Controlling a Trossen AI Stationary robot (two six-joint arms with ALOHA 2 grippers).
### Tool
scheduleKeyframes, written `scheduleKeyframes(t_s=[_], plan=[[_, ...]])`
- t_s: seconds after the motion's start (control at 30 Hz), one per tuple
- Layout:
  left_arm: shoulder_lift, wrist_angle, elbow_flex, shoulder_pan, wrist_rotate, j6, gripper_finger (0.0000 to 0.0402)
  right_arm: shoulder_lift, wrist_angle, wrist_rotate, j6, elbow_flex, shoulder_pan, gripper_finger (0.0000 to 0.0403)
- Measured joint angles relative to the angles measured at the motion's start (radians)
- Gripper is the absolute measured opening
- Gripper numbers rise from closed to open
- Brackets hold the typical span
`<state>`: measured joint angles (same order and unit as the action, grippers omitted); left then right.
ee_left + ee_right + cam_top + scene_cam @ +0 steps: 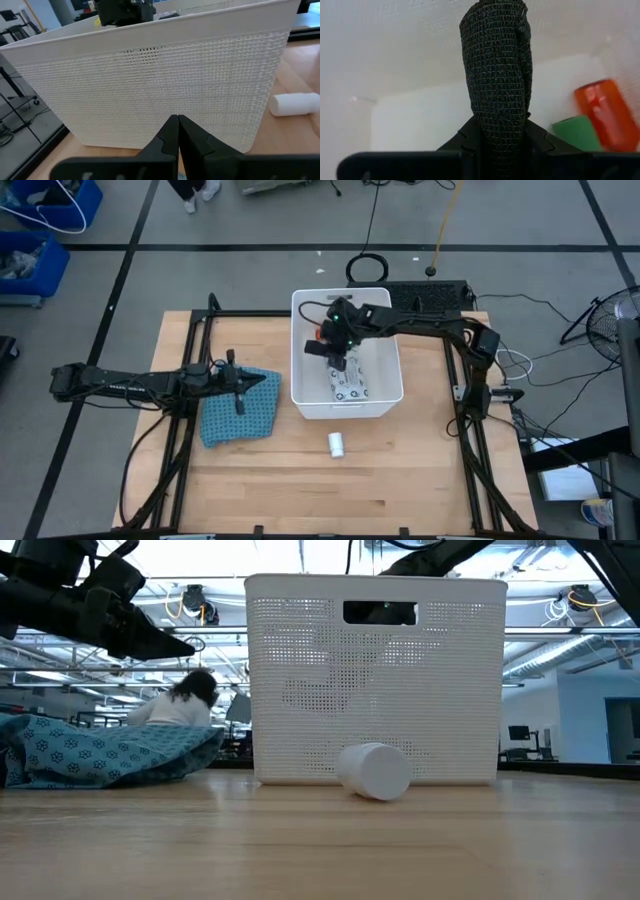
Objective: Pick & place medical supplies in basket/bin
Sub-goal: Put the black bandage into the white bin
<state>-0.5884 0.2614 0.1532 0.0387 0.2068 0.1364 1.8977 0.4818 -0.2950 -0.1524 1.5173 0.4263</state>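
Table: wooden top [400, 480], white bottle [336, 444] at lower centre, before the white bin [298, 360].
Room: grey floor [250, 210] with dark lines; person [180, 700] at left in the low view.
Right gripper [497, 145]: pinches the black bandage [495, 75] inside the bin.
Left gripper [177, 132]: pressed together over the teal cloth [240, 418].

One white bin [299, 360], one white bottle [336, 444], one black bandage [496, 75], one teal cloth [238, 412], two arms.

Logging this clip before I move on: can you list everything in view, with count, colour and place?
bin: 1, white, centre of the table, far half.
printed packet: 1, white, flat on the bin floor.
black bandage: 1, black, held by the right hand inside the bin.
green block: 1, green, on the bin floor.
orange bottle: 1, orange, in the bin beside the green block.
white bottle: 1, white, on the table just outside the bin's near wall.
cloth: 1, blue-teal, left of the bin.
person: 1, in the room beyond.
left hand: shut, above the cloth.
right hand: inside the bin.
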Motion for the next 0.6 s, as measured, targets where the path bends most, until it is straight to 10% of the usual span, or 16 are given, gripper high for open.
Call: scheduleKeyframes(t_s=[0.27, 0.6], plan=[[0.000, -0.003, 0.000, 0.000, 0.004, 0.001, 0.0010, 0.000, -0.030, -0.075, 0.328, 0.000, -0.002, 0.0070], [0.000, -0.003, 0.000, 0.000, 0.005, 0.000, 0.0010, 0.002, -0.106, -0.072, 0.345, -0.097, -0.006, 0.0066]])
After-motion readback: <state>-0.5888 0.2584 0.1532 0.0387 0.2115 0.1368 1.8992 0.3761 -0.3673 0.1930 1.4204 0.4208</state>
